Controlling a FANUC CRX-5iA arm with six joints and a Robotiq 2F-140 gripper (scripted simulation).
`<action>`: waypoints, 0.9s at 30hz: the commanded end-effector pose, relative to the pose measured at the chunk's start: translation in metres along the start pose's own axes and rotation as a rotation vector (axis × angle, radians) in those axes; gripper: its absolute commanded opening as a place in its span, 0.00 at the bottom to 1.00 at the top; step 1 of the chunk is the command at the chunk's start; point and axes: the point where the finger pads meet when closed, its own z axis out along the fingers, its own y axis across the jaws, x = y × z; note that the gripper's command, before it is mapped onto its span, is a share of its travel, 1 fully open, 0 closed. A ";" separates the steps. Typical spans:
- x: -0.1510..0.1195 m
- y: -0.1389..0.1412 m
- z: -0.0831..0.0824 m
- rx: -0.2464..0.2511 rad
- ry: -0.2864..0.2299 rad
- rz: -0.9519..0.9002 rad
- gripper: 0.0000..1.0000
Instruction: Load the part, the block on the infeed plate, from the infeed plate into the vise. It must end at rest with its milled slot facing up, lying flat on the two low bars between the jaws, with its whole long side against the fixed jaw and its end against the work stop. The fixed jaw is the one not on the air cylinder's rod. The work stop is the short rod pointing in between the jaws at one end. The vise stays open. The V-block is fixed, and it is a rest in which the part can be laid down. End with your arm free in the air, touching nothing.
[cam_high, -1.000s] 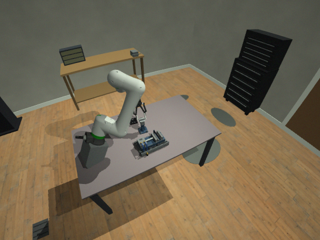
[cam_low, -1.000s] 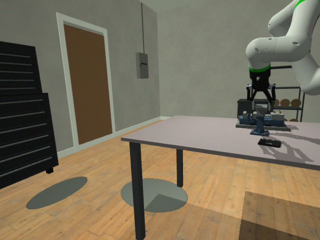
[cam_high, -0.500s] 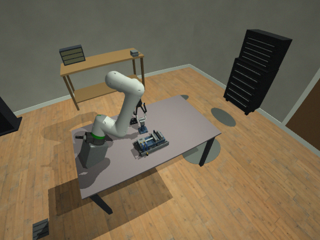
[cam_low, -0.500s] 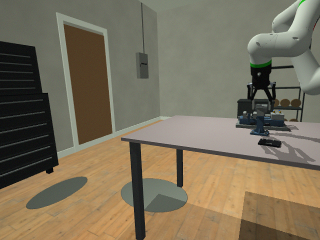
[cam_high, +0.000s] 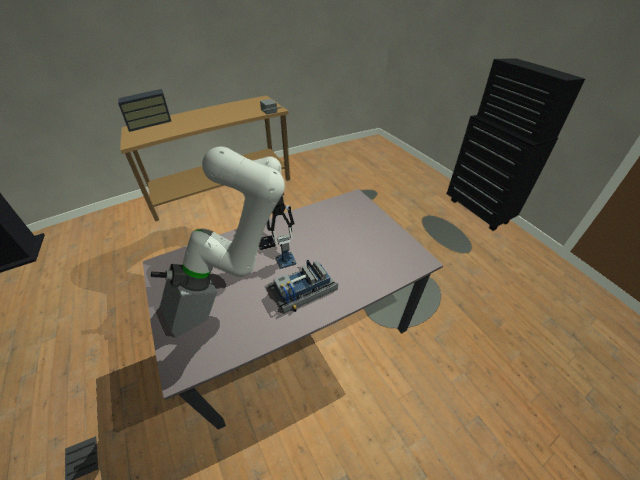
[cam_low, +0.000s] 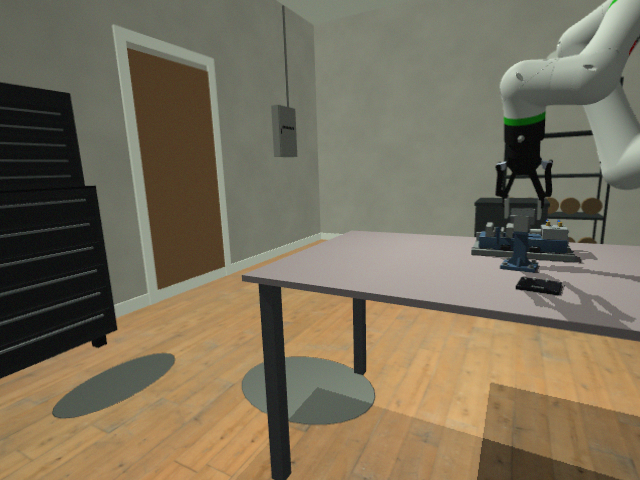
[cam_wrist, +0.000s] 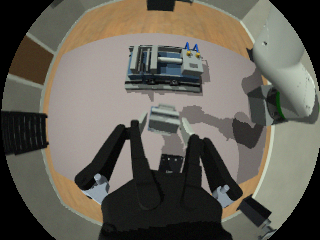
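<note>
The part (cam_high: 283, 240) (cam_low: 522, 219) (cam_wrist: 164, 119), a grey block, rests in the blue V-block (cam_high: 285, 259) (cam_low: 518, 254) on the table. My gripper (cam_high: 281, 229) (cam_low: 522, 201) (cam_wrist: 164, 120) hangs straight above it, pointing down. Its fingers stand half apart with nothing between them, and the tips are just over the part's top. The black infeed plate (cam_high: 266, 242) (cam_low: 539, 284) lies bare beside the V-block. The vise (cam_high: 305, 283) (cam_low: 554, 238) (cam_wrist: 163, 64) stands open a little beyond the V-block, with nothing between its jaws.
The grey table (cam_high: 361, 232) (cam_low: 392, 263) carries my arm's base (cam_high: 183, 310) at one end. A black tool cabinet (cam_high: 511, 139) (cam_low: 46, 232), a wooden shelf table (cam_high: 201, 121) and a dark rack (cam_low: 578, 175) stand on the floor around it.
</note>
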 end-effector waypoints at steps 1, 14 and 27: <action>0.001 0.000 0.000 0.000 -0.049 -0.001 0.51; 0.006 0.000 0.001 -0.001 -0.233 -0.001 0.51; 0.010 0.000 0.002 -0.001 -0.421 -0.001 0.51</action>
